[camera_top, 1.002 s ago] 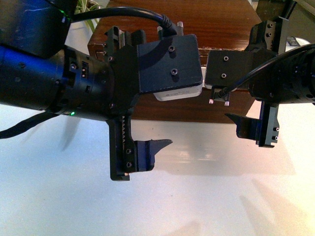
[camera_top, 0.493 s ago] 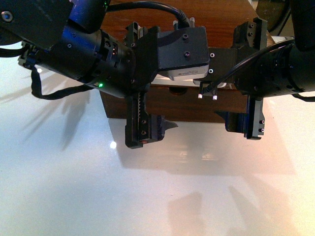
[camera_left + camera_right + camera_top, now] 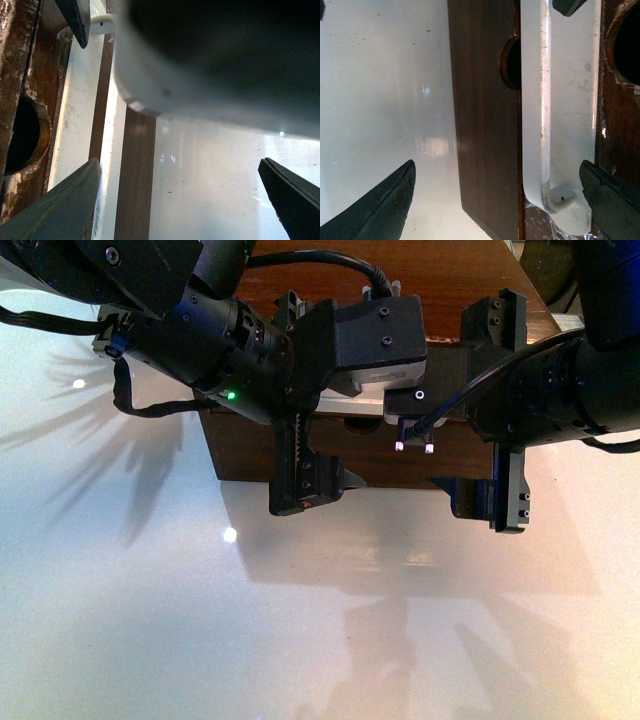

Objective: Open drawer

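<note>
I count two grippers, the left gripper [image 3: 179, 166] and the right gripper [image 3: 497, 164], one drawer [image 3: 612, 129], one white handle [image 3: 539, 100], two half-round notches [image 3: 626, 46], one surface [image 3: 150, 640].

Bright glare — soft shadows, blur.

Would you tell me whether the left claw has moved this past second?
Yes. The left claw moved up the front view toward the wooden cabinet; its lower finger now barely passes the bottom edge.
</note>
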